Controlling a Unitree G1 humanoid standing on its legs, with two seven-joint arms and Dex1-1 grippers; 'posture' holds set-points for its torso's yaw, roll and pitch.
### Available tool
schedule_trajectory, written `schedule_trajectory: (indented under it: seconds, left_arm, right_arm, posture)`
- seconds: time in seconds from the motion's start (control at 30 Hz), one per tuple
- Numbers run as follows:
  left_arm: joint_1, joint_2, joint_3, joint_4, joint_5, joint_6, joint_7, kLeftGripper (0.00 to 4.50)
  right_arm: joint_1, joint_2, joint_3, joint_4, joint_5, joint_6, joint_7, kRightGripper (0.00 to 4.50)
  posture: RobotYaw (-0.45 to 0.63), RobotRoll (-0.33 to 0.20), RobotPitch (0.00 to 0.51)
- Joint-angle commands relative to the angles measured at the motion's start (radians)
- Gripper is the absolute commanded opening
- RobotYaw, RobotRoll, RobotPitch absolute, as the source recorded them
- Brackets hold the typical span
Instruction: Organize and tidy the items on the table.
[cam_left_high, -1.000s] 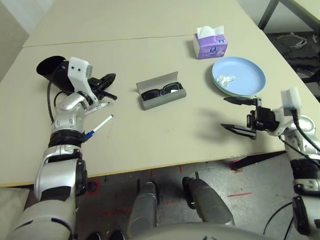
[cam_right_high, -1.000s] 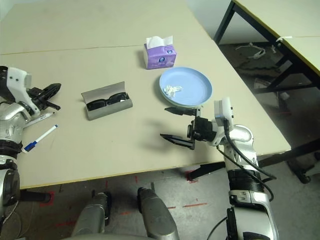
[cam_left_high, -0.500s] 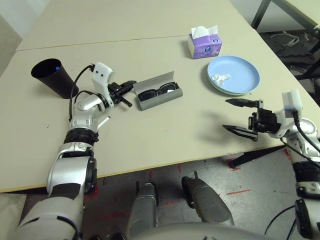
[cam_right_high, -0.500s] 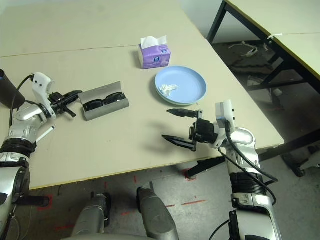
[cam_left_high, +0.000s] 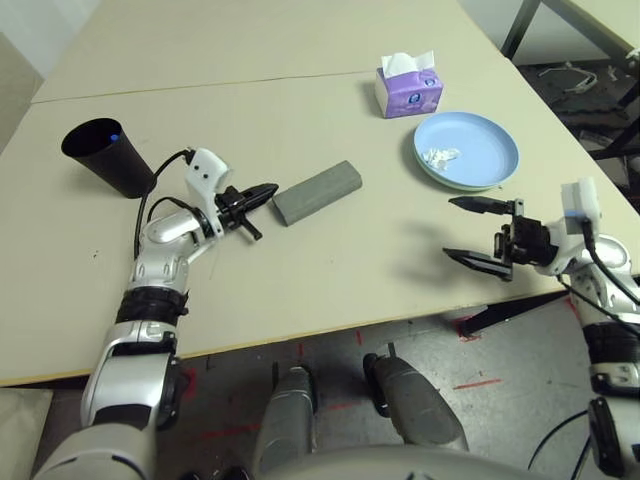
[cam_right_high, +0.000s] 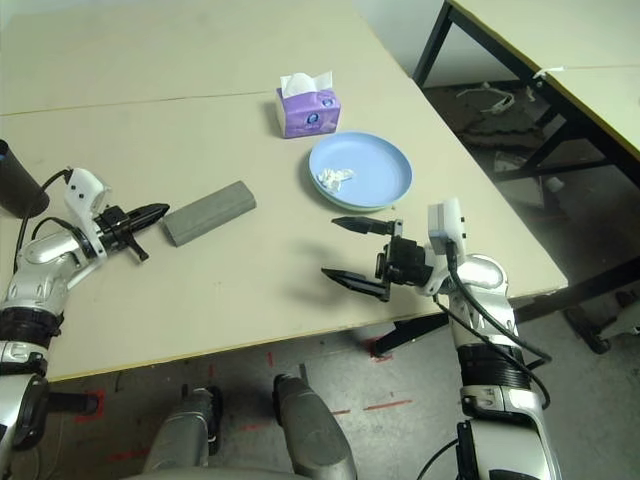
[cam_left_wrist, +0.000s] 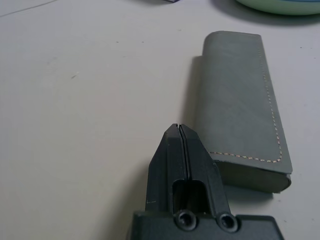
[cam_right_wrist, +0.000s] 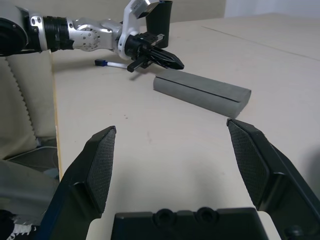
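A closed grey glasses case (cam_left_high: 316, 192) lies in the middle of the table (cam_left_high: 250, 60). My left gripper (cam_left_high: 268, 190) is shut and empty, its tip just short of the case's left end (cam_left_wrist: 240, 115). A black cup (cam_left_high: 108, 157) stands behind that arm, with a small blue tip showing in its mouth. A white marker with a blue cap (cam_right_wrist: 107, 64) lies by the left forearm. A crumpled white tissue (cam_left_high: 440, 156) sits on a light-blue plate (cam_left_high: 485, 140) stacked on a green plate (cam_left_high: 452, 184). My right gripper (cam_left_high: 478, 230) hangs open near the table's front right edge.
A purple tissue box (cam_left_high: 409, 88) stands behind the plates. A seam (cam_left_high: 200, 84) runs across the tabletop. Another table's black legs (cam_left_high: 520, 30) stand beyond the right edge.
The glasses case stood open with sunglasses showing; its lid is now down and the sunglasses are covered. My left gripper sits slightly lower at the case's end. The right arm has not moved.
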Motion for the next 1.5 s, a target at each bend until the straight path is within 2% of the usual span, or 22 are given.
schedule_trajectory:
  seconds: [0.03, 0.2, 0.33, 0.37, 0.47, 0.63, 0.73, 0.83, 0.93, 1.17, 1.3, 1.5]
  left_arm:
    - [0.006, 0.029, 0.026, -0.032, -0.029, 0.063, -0.002, 0.02]
    - [0.042, 0.137, 0.054, -0.185, -0.063, 0.178, -0.029, 0.02]
    - [0.115, 0.234, 0.075, -0.392, -0.117, 0.363, -0.041, 0.02]
    - [0.144, 0.278, 0.083, -0.469, -0.133, 0.434, -0.048, 0.2]
    - [0.243, 0.44, 0.138, -0.686, -0.202, 0.704, -0.059, 0.91]
    - [0.411, 0.676, 0.228, -0.866, -0.269, 1.05, -0.079, 2.56]
    - [0.5, 0.78, 0.267, -0.921, -0.288, 1.161, -0.111, 3.54]
    - [0.567, 0.851, 0.264, -0.958, -0.318, 1.229, -0.155, 4.47]
    - [0.57, 0.839, 0.217, -0.964, -0.328, 1.234, -0.133, 4.47]
    - [0.47, 0.721, 0.064, -0.845, -0.232, 1.104, -0.01, 4.47]
    - [0.399, 0.685, 0.013, -0.79, -0.204, 1.065, 0.01, 4.47]
    - [0.374, 0.64, -0.041, -0.765, -0.176, 1.028, 0.019, 4.47]
  right_arm:
    - [0.002, 0.006, 0.024, -0.007, -0.007, -0.002, 0.014, 4.5]
    - [-0.008, 0.02, 0.071, -0.027, -0.01, 0.001, 0.046, 4.5]
    - [-0.026, 0.035, 0.099, -0.029, -0.01, 0.005, 0.058, 4.5]
    - [-0.034, 0.041, 0.107, -0.029, -0.008, 0.01, 0.06, 4.5]
    - [-0.063, 0.059, 0.129, -0.016, -0.01, 0.015, 0.075, 4.5]
    - [-0.103, 0.08, 0.146, 0.004, -0.011, 0.016, 0.091, 4.5]
    - [-0.115, 0.09, 0.155, -0.001, -0.009, 0.019, 0.1, 4.5]
    - [-0.121, 0.095, 0.171, -0.017, -0.018, 0.006, 0.126, 4.5]
    - [-0.117, 0.09, 0.2, -0.042, -0.024, -0.013, 0.14, 4.5]
    - [-0.106, 0.077, 0.21, -0.076, -0.027, -0.007, 0.135, 4.5]
    - [-0.091, 0.063, 0.207, -0.094, -0.027, -0.001, 0.13, 4.5]
    - [-0.073, 0.051, 0.212, -0.119, -0.03, 0.0, 0.119, 4.5]
  posture:
    - [-0.24, 0.0, 0.211]
    - [-0.21, 0.0, 0.213]
    - [-0.18, 0.0, 0.219]
    - [-0.17, 0.0, 0.219]
    - [-0.14, 0.0, 0.224]
    - [-0.12, 0.0, 0.227]
    - [-0.09, 0.0, 0.234]
    - [-0.09, 0.0, 0.238]
    - [-0.1, 0.0, 0.237]
    - [-0.14, 0.0, 0.232]
    - [-0.15, 0.0, 0.229]
    - [-0.16, 0.0, 0.223]
